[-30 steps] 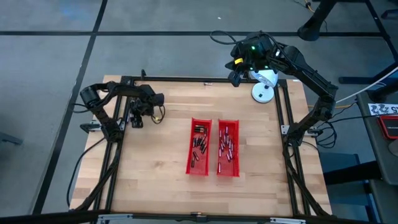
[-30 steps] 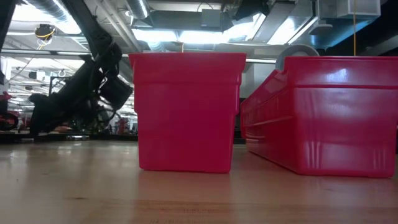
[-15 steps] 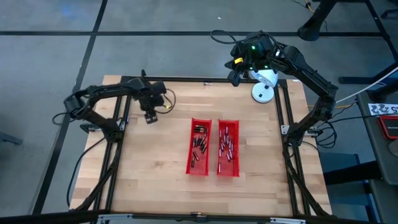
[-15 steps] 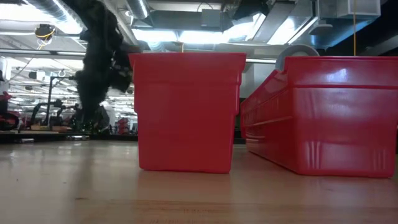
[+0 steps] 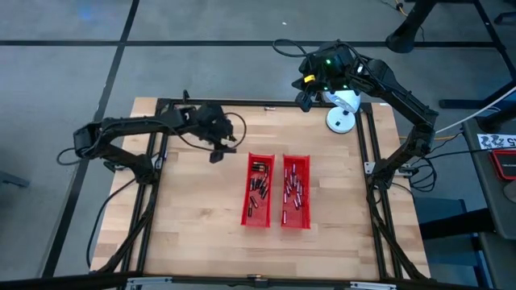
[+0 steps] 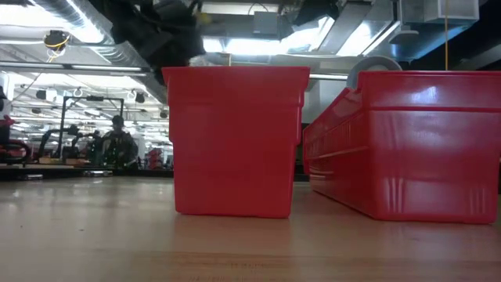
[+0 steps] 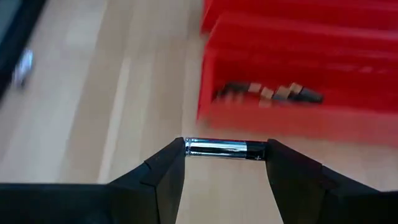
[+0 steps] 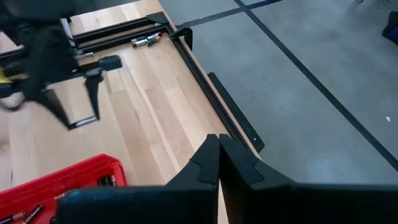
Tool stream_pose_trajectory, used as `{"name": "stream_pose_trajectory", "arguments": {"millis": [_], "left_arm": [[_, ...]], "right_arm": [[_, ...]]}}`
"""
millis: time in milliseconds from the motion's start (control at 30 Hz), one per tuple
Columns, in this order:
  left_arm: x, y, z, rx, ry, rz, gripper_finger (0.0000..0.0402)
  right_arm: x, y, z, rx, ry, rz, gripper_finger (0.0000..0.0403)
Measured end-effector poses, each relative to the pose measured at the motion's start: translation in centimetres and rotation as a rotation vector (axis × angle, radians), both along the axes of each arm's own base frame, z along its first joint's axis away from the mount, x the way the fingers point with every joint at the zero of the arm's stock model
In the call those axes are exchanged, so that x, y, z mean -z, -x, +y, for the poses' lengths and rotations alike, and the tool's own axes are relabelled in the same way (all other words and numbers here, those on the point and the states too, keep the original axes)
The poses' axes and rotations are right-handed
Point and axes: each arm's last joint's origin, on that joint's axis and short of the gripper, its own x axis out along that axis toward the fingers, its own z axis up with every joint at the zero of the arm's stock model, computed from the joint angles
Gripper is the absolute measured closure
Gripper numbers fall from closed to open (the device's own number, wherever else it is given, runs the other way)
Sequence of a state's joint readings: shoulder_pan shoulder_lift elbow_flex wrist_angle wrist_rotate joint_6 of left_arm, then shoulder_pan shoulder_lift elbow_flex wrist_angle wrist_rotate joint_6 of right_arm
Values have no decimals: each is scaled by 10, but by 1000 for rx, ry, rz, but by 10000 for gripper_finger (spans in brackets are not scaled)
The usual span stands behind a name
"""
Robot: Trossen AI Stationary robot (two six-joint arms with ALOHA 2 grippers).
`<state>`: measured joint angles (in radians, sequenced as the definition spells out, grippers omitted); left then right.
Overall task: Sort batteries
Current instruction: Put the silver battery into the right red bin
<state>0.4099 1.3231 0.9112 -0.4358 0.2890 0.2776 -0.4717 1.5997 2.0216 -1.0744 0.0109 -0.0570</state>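
Observation:
My left gripper [image 5: 218, 151] hangs over the table just left of the far end of the left red tray [image 5: 245, 211]. It is shut on one small battery [image 7: 225, 148], silvery at one end and dark at the other. More batteries [image 5: 258, 187] lie in the left tray, and others [image 5: 294, 187] in the right red tray [image 5: 308, 211]. The left tray's cells [image 7: 267, 93] show ahead in the left wrist view. My right gripper [image 8: 218, 153] is shut and waits raised over the table's far right corner [image 5: 305, 95]. My left gripper pinches the battery by its two ends, the silvery end [image 7: 191, 147] on one fingertip and the dark end [image 7: 261, 150] on the other. The cell lies level, spanning the gap at the fingers' free ends. The fingers point down from above, and the battery is lifted clear of the table.
A black frame [image 5: 153, 161] runs along the table's edges. A white round object [image 5: 340, 119] sits at the far right corner. A few small metal pieces [image 8: 144, 41] lie by the frame's far corner. Bare wood [image 5: 193, 217] stretches left of the trays and in front of them.
My left arm has swung from the table's left edge toward the right, reaching the far end of the left tray with the battery. In the low view it has also risen. My right arm has kept still.

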Motion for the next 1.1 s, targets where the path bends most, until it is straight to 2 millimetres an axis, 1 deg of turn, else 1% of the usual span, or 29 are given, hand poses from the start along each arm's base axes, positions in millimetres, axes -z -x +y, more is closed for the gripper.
{"name": "stream_pose_trajectory", "arguments": {"millis": [133, 233, 367, 667, 967, 1100], "left_arm": [[-7, -13, -10, 65, -58, -112, 210], [-11, -21, -13, 61, -57, -177, 210], [-11, -31, -16, 37, -27, -232, 210], [1, -58, -29, 9, 54, -321, 210], [7, -82, -46, -80, 62, -412, 210], [6, -103, -54, -89, 66, -410, 210]], "right_arm": [[0, 0, 0, 0, 0, 1, 398], [0, 0, 0, -1, 0, 3, 398], [2, 1, 1, -10, 1, 23, 398], [3, 2, 1, -52, 37, 61, 398], [5, 4, 2, -123, 98, 127, 398], [5, 4, 1, -140, 122, 139, 398]]}}
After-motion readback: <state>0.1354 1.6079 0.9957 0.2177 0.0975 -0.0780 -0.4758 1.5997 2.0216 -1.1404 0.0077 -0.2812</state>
